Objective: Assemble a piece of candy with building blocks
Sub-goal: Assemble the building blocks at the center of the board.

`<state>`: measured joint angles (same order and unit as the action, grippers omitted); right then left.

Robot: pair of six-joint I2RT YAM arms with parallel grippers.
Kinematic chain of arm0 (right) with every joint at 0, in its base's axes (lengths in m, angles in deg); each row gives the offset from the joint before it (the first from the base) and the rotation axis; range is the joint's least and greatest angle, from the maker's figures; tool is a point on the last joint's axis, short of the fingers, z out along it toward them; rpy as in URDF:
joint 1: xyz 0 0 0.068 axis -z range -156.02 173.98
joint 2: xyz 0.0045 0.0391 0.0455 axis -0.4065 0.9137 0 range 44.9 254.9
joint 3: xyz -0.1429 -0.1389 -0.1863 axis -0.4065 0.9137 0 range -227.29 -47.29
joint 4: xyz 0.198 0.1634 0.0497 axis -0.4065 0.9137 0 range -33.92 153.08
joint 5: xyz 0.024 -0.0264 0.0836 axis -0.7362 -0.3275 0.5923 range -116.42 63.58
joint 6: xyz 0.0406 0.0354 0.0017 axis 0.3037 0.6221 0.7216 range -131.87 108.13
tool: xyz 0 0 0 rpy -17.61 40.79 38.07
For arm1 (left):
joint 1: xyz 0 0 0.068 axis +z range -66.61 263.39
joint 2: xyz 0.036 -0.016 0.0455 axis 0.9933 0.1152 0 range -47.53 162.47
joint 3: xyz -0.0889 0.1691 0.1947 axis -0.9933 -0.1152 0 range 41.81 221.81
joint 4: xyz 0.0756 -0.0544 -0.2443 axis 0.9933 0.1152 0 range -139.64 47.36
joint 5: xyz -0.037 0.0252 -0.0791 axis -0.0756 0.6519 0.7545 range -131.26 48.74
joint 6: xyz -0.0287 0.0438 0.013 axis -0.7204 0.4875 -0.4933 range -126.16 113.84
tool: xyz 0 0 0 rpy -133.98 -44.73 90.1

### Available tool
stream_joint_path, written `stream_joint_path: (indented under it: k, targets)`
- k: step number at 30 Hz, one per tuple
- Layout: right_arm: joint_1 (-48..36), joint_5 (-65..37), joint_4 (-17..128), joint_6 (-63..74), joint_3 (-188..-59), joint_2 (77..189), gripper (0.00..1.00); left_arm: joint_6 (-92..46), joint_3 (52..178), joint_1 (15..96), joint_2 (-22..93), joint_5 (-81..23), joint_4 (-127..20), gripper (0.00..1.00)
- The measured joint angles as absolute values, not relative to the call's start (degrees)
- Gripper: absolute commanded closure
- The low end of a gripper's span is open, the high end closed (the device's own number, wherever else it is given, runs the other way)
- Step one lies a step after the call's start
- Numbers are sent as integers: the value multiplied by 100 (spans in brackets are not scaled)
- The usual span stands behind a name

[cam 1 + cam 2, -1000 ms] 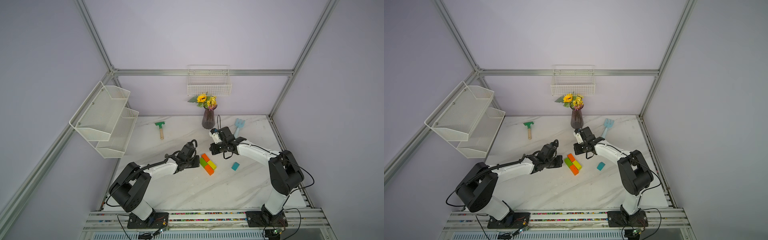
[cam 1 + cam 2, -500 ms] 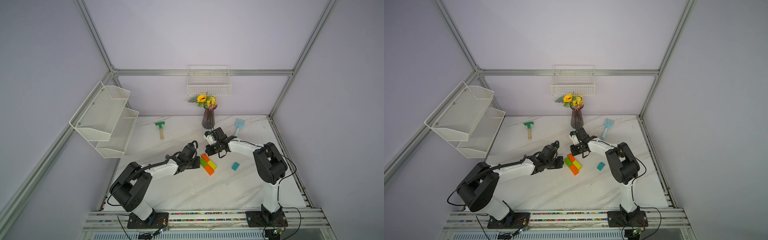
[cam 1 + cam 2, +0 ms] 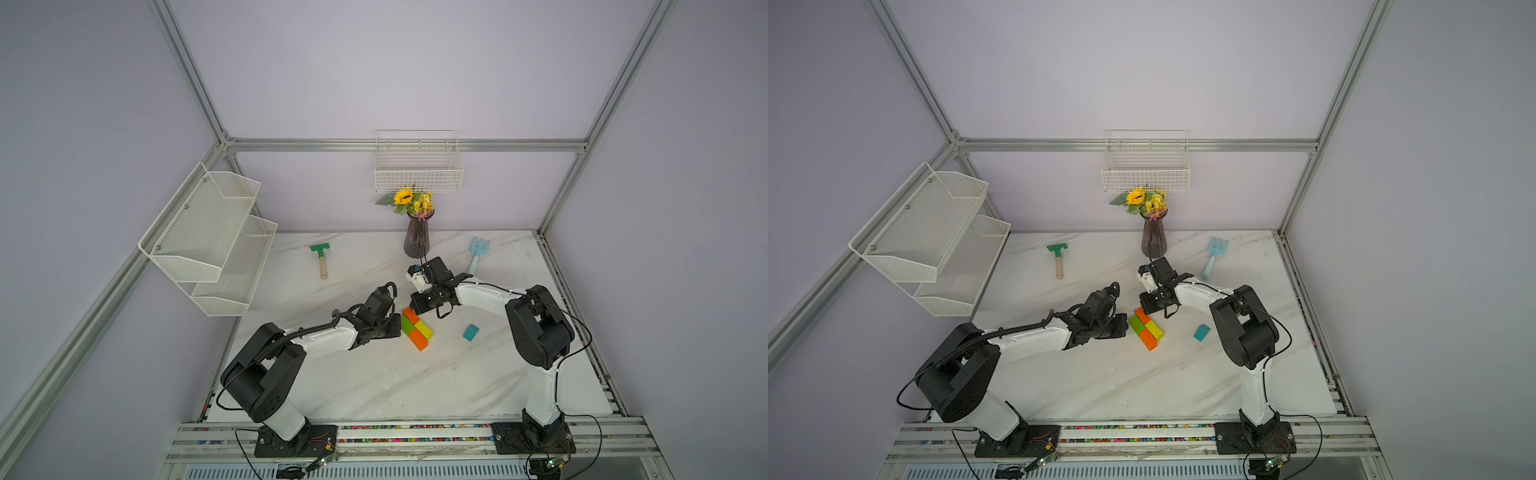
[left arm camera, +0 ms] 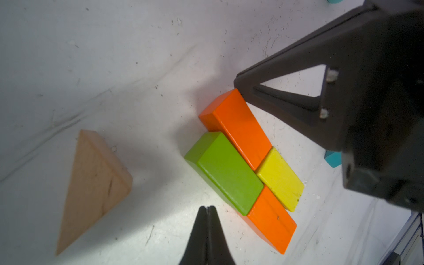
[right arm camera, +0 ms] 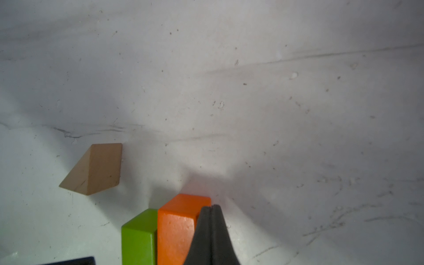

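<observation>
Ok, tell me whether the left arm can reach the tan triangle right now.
Probably yes: the tan triangle lies by itself near the left claw, with nothing between them. The claw is shut and must open first.

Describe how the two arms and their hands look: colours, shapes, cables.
Both arms are built alike: the left arm and right arm have white link shells, bulky black joint housings and black base plates. A ribbed black hose runs along the left arm; thin black cables loop off the right. The left hand and right hand have matte black, tapering fingers.
</observation>
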<state>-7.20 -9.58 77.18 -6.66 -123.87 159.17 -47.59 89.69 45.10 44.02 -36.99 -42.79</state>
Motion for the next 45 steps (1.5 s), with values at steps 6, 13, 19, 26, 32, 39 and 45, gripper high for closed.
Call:
stream_joint_path:
  k: [6, 13, 19, 26, 32, 39, 45]
  targets:
    - [-761, -971, 7759, -683, -12387, 15917, 100, -4759, 8969, 4499, 4404, -3699, -4279, 100]
    - [-763, -1240, 7722, -635, -12288, 15773, 100, -4759, 8969, 4499, 4439, -3699, -4279, 100]
    - [-763, -1668, 7502, -356, -11538, 14328, 100, -4748, 8969, 4499, 4417, -3830, -4228, 100]
    - [-842, -1572, 6990, 359, -10168, 12431, 100, -4658, 8969, 4508, 3910, -4272, -3986, 100]
    - [-1607, -1483, 6938, 1371, -8365, 11537, 100, -4555, 8947, 4550, 3654, -4643, -3833, 100]
    - [-1819, -1666, 6557, 2239, -7322, 10342, 100, -4680, 8329, 4591, 3095, -4969, -4086, 100]
    - [-1821, -1710, 6063, 2438, -7156, 10831, 100, -4748, 8237, 4591, 2996, -5072, -4266, 100]
